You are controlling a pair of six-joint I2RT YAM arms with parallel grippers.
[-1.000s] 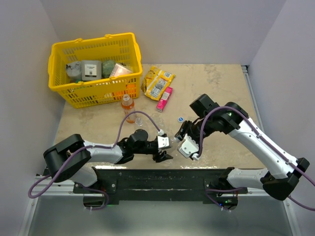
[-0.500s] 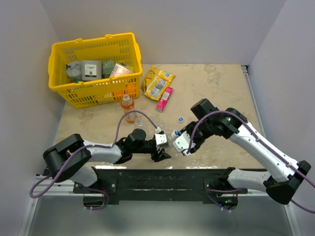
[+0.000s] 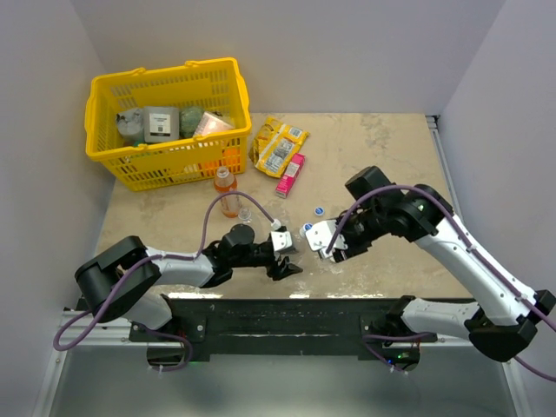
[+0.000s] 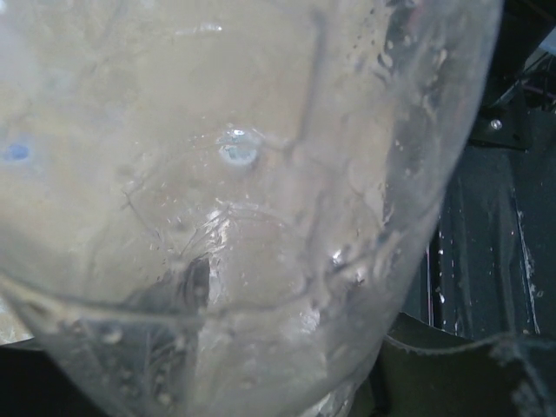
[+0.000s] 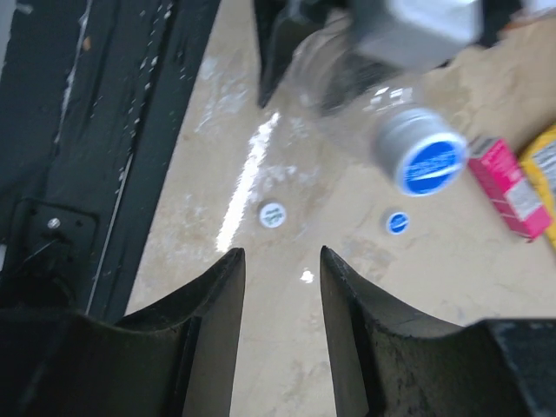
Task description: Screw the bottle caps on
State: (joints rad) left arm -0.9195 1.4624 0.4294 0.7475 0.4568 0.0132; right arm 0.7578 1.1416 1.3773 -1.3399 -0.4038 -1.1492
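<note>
My left gripper [image 3: 286, 258] is shut on a colourless clear bottle [image 4: 243, 217] that fills the left wrist view and hides its fingers. The bottle lies tilted, and its neck carries a blue cap [image 3: 306, 228], also in the right wrist view [image 5: 430, 162]. My right gripper [image 3: 331, 249] is open and empty just right of that cap, its jaws [image 5: 280, 256] apart above bare table. A loose blue cap [image 3: 319, 209] lies beyond it, also in the right wrist view [image 5: 398, 222]. A whitish cap [image 5: 272, 214] lies ahead of the jaws. The orange bottle [image 3: 226, 192] and a second clear bottle [image 3: 246, 213] stand upright.
A yellow basket [image 3: 226, 139] with several items stands at the back left. A yellow snack packet [image 3: 279, 143] and a pink packet [image 3: 290, 175] lie behind the caps. The black base rail [image 3: 287, 313] runs along the near edge.
My right gripper has turned and moved slightly right, away from the capped end of the held bottle. The left gripper has kept its hold, and the bottle's capped end has shifted slightly farther back.
</note>
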